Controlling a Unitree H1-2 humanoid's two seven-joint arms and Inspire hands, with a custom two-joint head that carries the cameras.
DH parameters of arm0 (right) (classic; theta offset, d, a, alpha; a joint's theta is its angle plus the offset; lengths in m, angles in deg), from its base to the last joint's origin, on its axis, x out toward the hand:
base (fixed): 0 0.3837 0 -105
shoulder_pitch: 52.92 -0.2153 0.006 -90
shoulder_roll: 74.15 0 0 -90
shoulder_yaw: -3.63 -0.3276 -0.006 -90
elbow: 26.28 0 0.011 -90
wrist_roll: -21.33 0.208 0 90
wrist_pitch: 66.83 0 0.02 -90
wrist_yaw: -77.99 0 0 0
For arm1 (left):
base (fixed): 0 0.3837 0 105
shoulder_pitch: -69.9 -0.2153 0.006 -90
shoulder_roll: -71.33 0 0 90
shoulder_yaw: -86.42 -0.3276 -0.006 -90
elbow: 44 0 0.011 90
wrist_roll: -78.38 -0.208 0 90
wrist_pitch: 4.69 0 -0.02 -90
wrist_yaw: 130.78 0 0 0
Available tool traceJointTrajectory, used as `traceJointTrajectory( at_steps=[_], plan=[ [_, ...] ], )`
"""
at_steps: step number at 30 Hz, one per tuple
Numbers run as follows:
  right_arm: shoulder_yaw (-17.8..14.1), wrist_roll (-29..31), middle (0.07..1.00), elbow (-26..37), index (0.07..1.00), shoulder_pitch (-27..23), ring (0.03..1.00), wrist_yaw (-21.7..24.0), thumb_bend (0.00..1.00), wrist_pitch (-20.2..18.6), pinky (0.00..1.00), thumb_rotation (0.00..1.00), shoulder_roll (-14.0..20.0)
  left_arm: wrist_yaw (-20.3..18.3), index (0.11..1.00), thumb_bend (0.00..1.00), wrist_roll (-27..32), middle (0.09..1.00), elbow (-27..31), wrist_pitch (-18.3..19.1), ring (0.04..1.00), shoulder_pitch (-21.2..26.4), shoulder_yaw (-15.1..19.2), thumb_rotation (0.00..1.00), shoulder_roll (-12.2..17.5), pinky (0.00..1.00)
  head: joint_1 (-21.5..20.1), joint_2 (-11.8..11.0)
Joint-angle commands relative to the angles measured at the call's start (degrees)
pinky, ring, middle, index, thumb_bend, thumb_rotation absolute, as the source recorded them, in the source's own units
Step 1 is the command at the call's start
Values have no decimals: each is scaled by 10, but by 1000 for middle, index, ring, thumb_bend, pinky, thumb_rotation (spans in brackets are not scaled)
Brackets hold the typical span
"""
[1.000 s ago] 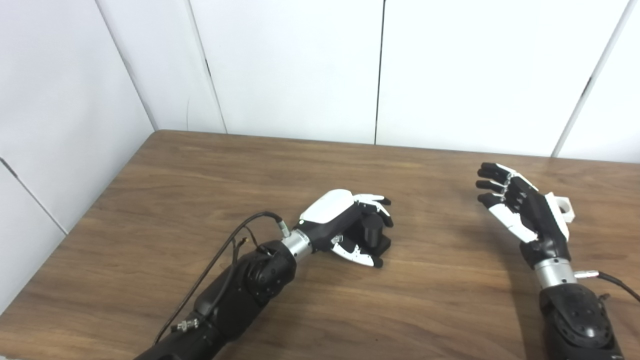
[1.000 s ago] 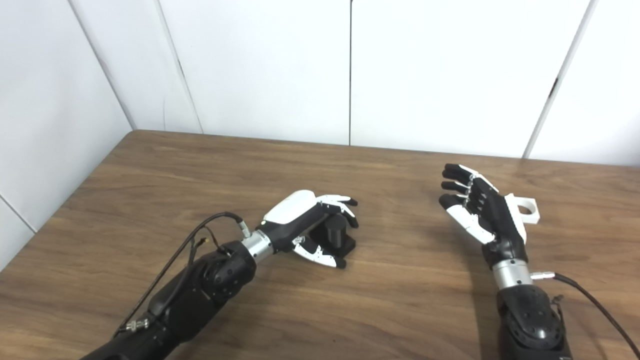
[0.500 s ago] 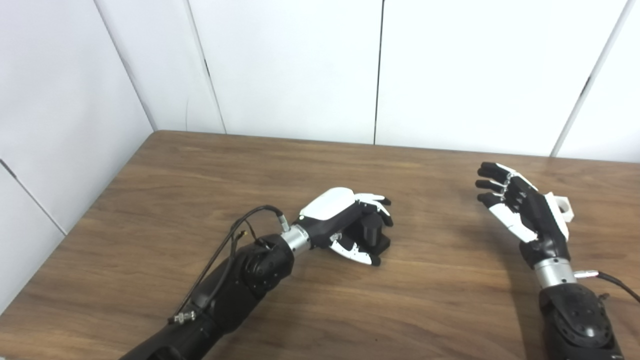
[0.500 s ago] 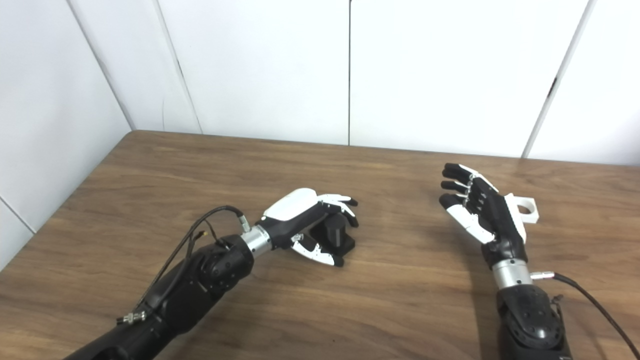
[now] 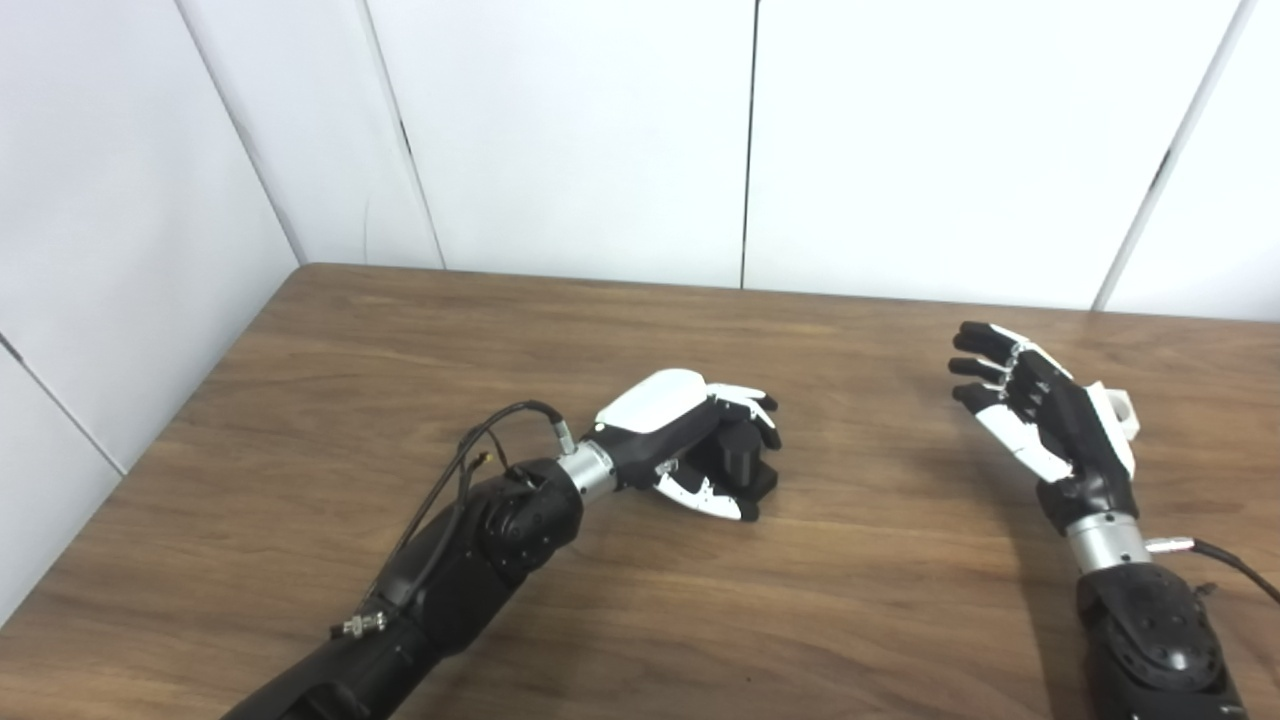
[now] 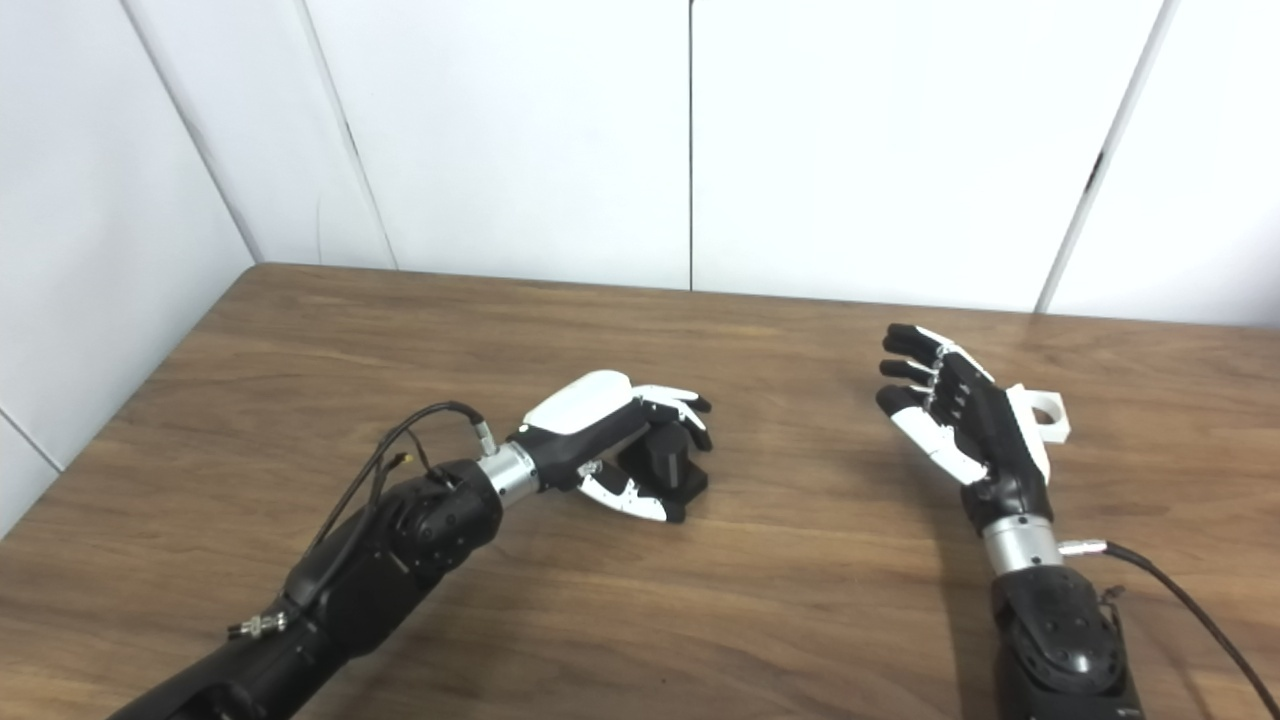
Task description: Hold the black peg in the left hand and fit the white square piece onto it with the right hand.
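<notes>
The left hand (image 6: 600, 430) covers much of the black peg (image 6: 668, 455), so only the peg's round top and part of its flat base show. It looks like the fingers (image 6: 678, 402) touch the peg, but the grip itself is hidden. The right hand (image 6: 965, 425) stands in front of the white square piece (image 6: 1042, 415), and only one corner with a round hole peeks out. Both arms are cut off by the bottom edge. The table (image 5: 900, 600) runs off the bottom and right edges. A thin cable (image 6: 1190, 610) leaves the picture at the lower right corner.
</notes>
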Motion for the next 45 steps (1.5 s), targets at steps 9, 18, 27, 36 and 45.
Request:
traceJointTrajectory(
  at_steps=[9,18,27,36,45],
  plan=[
    [0,5,796,-5,777,-18,753,-3,805,22,663,610,-3,-93,670,745,-22,872,9,62,871,-13,-8,126,42,723,1,-1],
    [-9,5,795,14,773,-14,734,-5,803,11,658,576,9,-74,645,754,-21,864,-19,59,860,-15,-3,85,36,719,-18,4],
    [-22,-59,735,86,754,-17,676,-10,714,-21,582,374,90,-55,625,763,-9,849,-48,45,833,-20,3,93,34,682,-85,16],
    [-18,-109,748,148,742,-13,677,-6,684,-56,566,323,145,-39,612,770,-7,843,-68,19,828,-26,7,85,45,668,-154,18],
    [1,-236,769,169,764,-17,717,-17,709,-91,610,344,195,-34,606,764,-4,840,-75,8,836,-28,11,90,52,679,-169,16]
  ],
)
